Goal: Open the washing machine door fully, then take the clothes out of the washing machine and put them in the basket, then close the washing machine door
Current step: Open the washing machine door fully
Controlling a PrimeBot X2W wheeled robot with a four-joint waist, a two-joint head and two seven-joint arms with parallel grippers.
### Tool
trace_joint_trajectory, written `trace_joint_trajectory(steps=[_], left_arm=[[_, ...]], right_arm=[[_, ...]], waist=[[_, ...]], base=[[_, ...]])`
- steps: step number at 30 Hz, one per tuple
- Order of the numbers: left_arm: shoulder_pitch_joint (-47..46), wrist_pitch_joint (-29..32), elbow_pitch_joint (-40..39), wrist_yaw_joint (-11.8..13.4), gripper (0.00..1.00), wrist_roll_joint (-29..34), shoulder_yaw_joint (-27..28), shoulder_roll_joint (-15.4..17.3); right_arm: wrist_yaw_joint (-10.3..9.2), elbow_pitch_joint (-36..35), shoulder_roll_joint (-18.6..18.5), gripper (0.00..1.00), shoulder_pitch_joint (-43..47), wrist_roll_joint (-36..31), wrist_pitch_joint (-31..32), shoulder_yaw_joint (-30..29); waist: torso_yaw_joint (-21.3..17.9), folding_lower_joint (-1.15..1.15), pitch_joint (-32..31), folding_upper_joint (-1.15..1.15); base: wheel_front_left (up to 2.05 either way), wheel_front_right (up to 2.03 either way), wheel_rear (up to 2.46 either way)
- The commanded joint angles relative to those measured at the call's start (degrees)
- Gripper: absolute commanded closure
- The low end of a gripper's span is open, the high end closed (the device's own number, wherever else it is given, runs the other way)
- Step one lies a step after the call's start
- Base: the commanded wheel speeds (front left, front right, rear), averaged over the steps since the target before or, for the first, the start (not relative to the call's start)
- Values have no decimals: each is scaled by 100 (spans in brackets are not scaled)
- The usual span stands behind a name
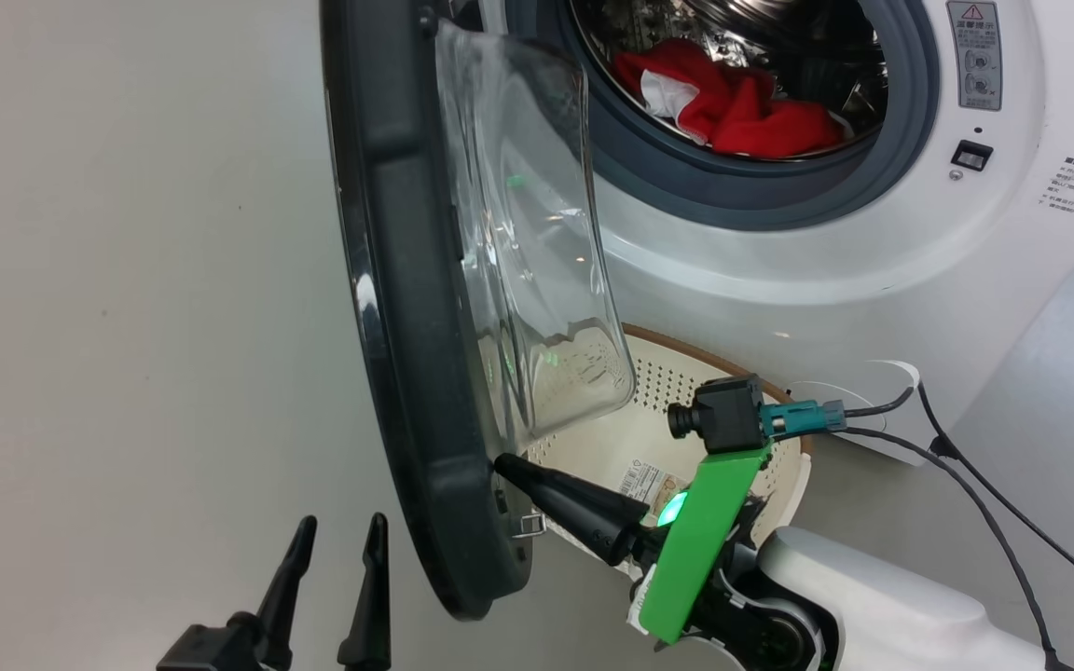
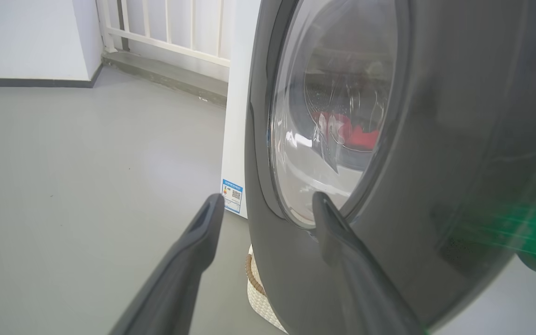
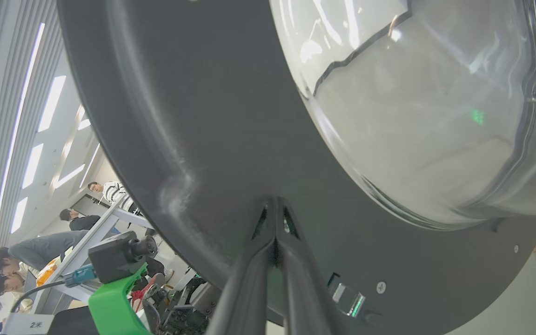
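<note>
Door: I see the washing machine door (image 1: 406, 326) standing open, edge-on, mid head view.
Right pincer: my right gripper (image 1: 502, 464), at 5 o'clock, has its fingers pressed together, tips touching the door's dark inner rim.
Left pincer: my left gripper (image 1: 341, 524), at 7 o'clock, is spread wide, holding nothing.
Clothes: red clothes (image 1: 742, 116) lie inside the washing machine (image 1: 873, 261), at 1 o'clock.
Basket: the basket (image 1: 677, 391) sits below the door, at 5 o'clock.

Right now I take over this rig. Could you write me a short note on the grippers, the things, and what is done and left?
Left gripper: open, empty, by the washing machine door on its outer side.
Right gripper: shut, tip on the door's inner rim.
Clothes: inside the washing machine.
Basket: under the door, no clothes seen in it.
Done: door swung out.
Left: push it fully open, move clothes, close door.
</note>
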Motion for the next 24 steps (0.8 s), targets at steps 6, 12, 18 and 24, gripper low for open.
trace_joint_trajectory(steps=[6, 12, 18, 24], left_arm=[[-83, -69, -70, -43, 0, 92, 218, 43], [-161, -69, 76, -154, 0, 199, 233, 43], [-222, -69, 208, -255, 0, 304, 312, 43], [-244, -69, 305, -365, 0, 413, 356, 43]], right_arm=[[45, -46, 39, 58, -18, 96, -299, 22], [45, 198, -164, 0, 155, -1, -586, 77], [45, 543, -413, 0, 392, -173, -882, 116], [45, 803, -531, 0, 630, -350, -1035, 38]], waist=[[-27, 0, -60, 0], [-61, 0, -133, 0], [-101, 0, -211, 0], [-141, 0, -290, 0]], base=[[0, 0, 0], [0, 0, 0], [0, 0, 0], [0, 0, 0]])
